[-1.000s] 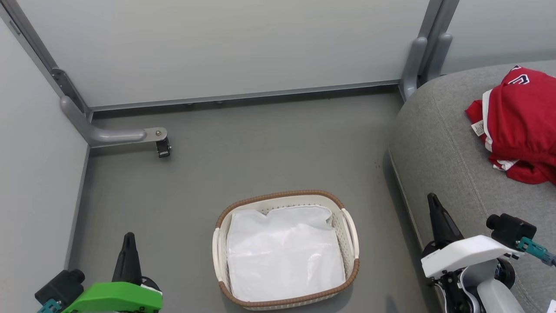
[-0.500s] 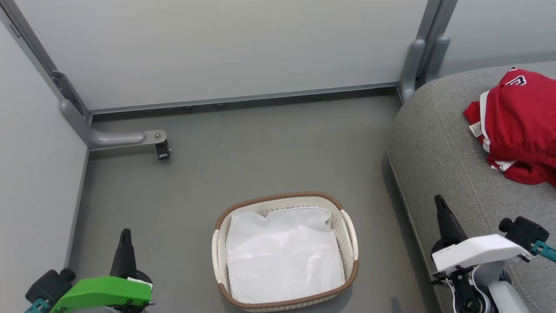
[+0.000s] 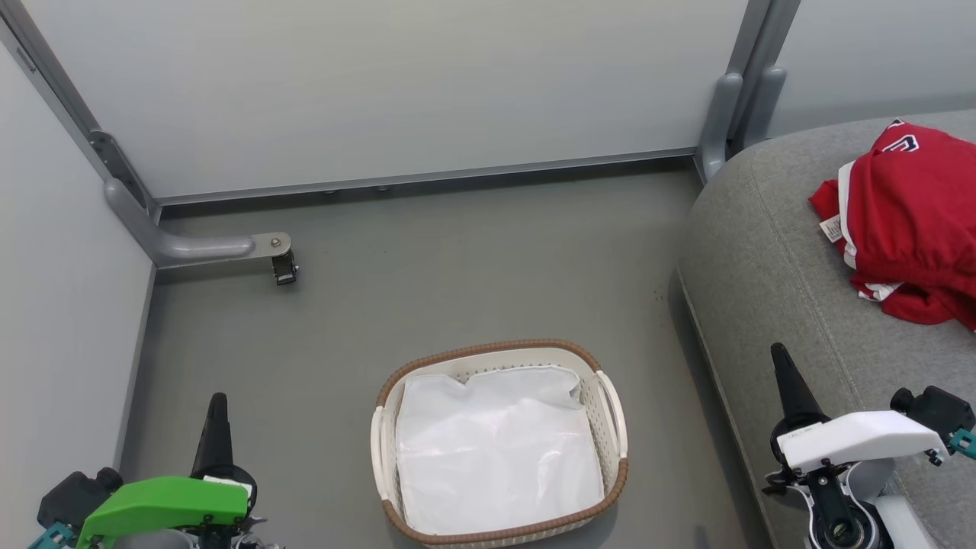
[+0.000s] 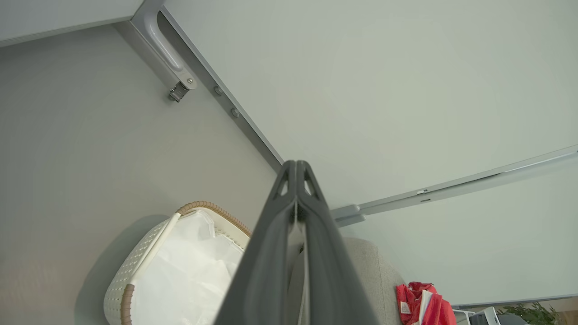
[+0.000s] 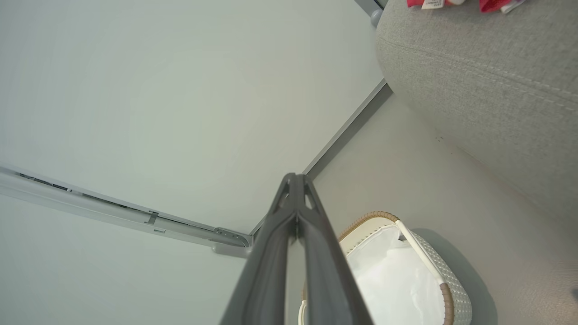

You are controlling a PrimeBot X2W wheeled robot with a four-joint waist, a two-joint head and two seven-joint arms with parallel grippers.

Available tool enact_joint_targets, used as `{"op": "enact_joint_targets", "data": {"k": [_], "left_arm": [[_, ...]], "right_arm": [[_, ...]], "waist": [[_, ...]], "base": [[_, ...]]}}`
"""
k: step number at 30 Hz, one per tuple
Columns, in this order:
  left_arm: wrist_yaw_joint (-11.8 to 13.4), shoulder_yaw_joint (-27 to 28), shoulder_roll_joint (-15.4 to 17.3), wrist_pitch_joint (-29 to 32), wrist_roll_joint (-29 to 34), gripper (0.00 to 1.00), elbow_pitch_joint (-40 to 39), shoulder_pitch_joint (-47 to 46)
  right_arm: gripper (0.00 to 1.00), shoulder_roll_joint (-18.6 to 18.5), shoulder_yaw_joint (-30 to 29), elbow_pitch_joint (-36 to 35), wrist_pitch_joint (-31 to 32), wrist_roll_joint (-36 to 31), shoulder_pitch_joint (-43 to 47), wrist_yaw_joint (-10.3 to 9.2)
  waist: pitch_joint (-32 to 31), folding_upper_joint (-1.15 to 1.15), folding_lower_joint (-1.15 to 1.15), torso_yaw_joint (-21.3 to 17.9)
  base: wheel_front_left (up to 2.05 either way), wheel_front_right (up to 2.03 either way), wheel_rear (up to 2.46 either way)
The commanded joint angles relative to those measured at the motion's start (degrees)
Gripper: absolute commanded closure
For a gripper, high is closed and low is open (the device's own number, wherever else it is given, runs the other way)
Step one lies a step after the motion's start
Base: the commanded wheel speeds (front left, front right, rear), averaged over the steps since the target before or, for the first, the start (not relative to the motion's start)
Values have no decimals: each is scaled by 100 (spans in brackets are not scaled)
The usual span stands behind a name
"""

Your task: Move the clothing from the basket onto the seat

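Clothing (image 3: 907,221) lies on the seat (image 3: 762,252) at right, basket (image 3: 488,347) holds just lining (image 3: 496,450); left gripper (image 3: 219,399) and right gripper (image 3: 778,351) pressed together, empty; task looks done

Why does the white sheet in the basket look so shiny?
Head view: the white sheet is crinkly and glossy, so room light likely bounces off in pale patches. Left wrist view: the basket throws a soft grey shadow on the floor.

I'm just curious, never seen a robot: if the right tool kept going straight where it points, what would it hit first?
Probably the pale wall panel, near where it meets the floor. The right tool, shut, aims clear of the basket and the seat, though depth is hard to judge.
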Motion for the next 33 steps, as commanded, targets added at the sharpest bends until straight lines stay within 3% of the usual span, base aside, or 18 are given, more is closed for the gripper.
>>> {"op": "enact_joint_targets", "data": {"k": [1, 33], "left_arm": [[-24, 35, 44, 29, -138, 100, -54, -171], [-111, 226, 48, 479, -1676, 100, -38, -345]], "right_arm": [[100, -43, -40, -75, 39, 175, 5, -4], [100, -37, -310, -97, 500, 1910, 51, -4]], "waist": [[-4, 0, 0, -2], [-103, 0, 0, -51]], "base": [[0, 0, 0], [0, 0, 0]]}}
